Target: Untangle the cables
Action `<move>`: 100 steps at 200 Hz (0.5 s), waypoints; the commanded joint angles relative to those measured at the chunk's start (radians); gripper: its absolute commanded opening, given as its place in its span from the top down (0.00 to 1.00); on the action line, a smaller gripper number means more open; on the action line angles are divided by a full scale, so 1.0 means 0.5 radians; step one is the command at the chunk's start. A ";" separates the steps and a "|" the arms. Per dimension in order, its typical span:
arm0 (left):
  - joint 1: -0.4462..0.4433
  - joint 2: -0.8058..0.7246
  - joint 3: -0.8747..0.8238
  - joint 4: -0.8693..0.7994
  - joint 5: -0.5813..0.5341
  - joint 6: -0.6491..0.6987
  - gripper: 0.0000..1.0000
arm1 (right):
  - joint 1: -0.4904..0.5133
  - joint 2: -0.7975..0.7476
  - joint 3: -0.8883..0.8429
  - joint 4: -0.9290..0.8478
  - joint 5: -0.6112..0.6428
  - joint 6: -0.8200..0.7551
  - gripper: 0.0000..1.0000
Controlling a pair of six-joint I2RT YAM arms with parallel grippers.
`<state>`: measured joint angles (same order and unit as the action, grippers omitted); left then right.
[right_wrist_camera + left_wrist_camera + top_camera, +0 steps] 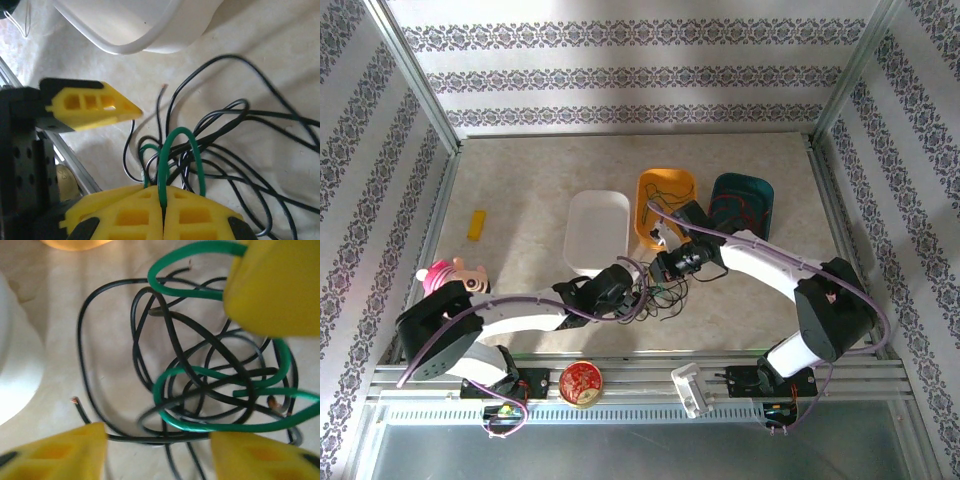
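Evidently mid-separation. Clamped in the right gripper (162, 196), fingers pressed flat together: one loop of the green cable (179, 130), probably gripped so as to draw that strand clear of the black cables (79, 340). Facing it across the knot, the left gripper (157, 436), fingers apart, straddling a black strand without pinching it. Probably set there to catch or pin the rest during a pull from the other side.

Not yet undone, the tangle (663, 293): lying on the bare surface, about midway along its width, closer to the near edge, just in front of the orange tray. Nothing seen inside the white tray. Further toward the far edge, the orange tray (642, 200) with a few thin dark strands in it. Just beside that on the right, a teal tray (768, 200) with reddish strands. Likely one bin per colour, the white one perhaps awaiting what comes out of this knot.
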<state>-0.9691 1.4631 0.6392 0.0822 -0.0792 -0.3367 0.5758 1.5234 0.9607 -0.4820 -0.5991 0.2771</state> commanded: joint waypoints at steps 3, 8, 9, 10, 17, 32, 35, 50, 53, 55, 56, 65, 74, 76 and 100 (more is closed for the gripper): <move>-0.016 0.136 0.050 0.268 0.018 0.103 0.73 | -0.067 -0.127 -0.052 0.040 -0.103 0.108 0.99; -0.010 0.161 0.047 0.294 0.010 0.093 0.82 | -0.081 -0.151 -0.062 0.045 -0.093 0.126 0.99; -0.010 0.167 0.047 0.296 0.009 0.090 0.84 | -0.083 -0.156 -0.063 0.046 -0.090 0.129 0.99; -0.008 0.170 0.047 0.301 0.007 0.089 0.85 | -0.083 -0.158 -0.066 0.046 -0.087 0.131 0.98; 0.003 0.203 0.041 0.326 -0.013 0.061 0.94 | -0.099 -0.187 -0.077 0.042 -0.058 0.149 0.99; 0.030 0.236 0.004 0.399 -0.058 -0.014 1.00 | -0.139 -0.256 -0.100 0.013 0.079 0.184 0.98; 0.037 0.237 -0.008 0.413 -0.066 -0.030 1.00 | -0.151 -0.268 -0.106 0.004 0.111 0.189 0.98; 0.066 0.216 -0.055 0.448 -0.088 -0.084 1.00 | -0.222 -0.344 -0.142 -0.033 0.293 0.241 0.98; 0.069 0.207 -0.063 0.448 -0.096 -0.093 1.00 | -0.238 -0.360 -0.149 -0.044 0.328 0.255 0.98; 0.072 0.200 -0.067 0.449 -0.102 -0.095 1.00 | -0.250 -0.369 -0.153 -0.051 0.352 0.263 0.98; 0.074 0.197 -0.070 0.449 -0.106 -0.099 1.00 | -0.256 -0.377 -0.158 -0.054 0.362 0.263 0.98; 0.092 0.168 -0.100 0.453 -0.112 -0.124 1.00 | -0.311 -0.427 -0.180 -0.077 0.453 0.305 0.98; 0.113 0.139 -0.128 0.454 -0.108 -0.151 1.00 | -0.361 -0.482 -0.204 -0.087 0.511 0.338 0.98; 0.115 0.133 -0.134 0.453 -0.107 -0.154 1.00 | -0.370 -0.497 -0.210 -0.088 0.520 0.346 0.98; 0.146 0.075 -0.184 0.413 -0.112 -0.186 1.00 | -0.486 -0.625 -0.275 -0.092 0.536 0.391 0.98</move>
<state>-0.9165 1.5440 0.5724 0.2626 -0.1135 -0.3836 0.3759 1.2697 0.8524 -0.5022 -0.3965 0.4229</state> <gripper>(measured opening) 0.039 0.044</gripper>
